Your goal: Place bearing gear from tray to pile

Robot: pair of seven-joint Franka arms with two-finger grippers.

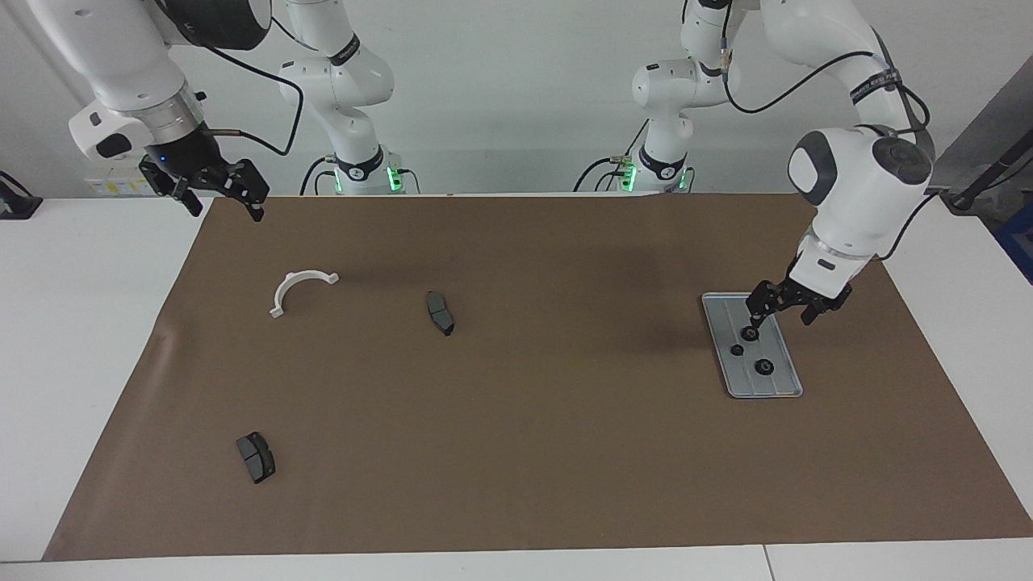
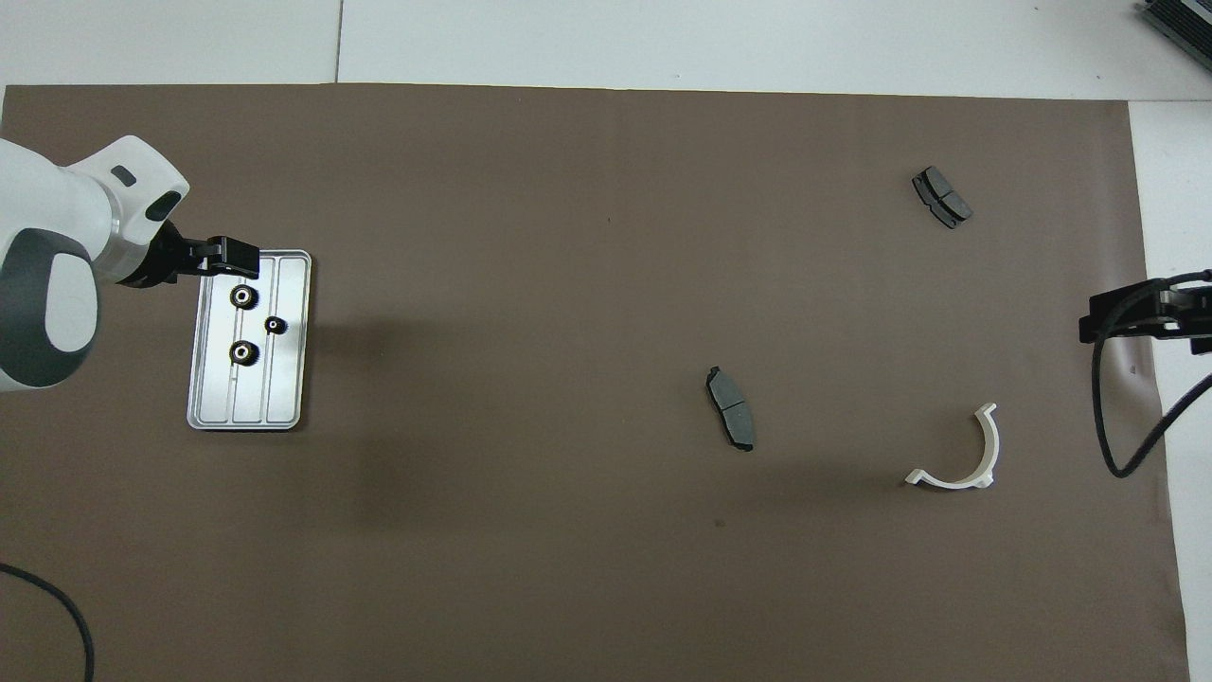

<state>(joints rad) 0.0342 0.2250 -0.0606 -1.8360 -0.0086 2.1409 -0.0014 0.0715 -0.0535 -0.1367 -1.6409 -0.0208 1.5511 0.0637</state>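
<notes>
The silver tray lies toward the left arm's end of the table. On it sit three small black bearing gears, two larger and one smaller. My left gripper hangs open and empty well above the tray; one fingertip covers part of a gear in the facing view. The pile's parts lie scattered toward the right arm's end: a white half-ring bracket and two dark brake pads. My right gripper waits open over the mat's edge.
A brown mat covers most of the white table. The second brake pad lies farthest from the robots. A black cable hangs from the right arm beside the bracket.
</notes>
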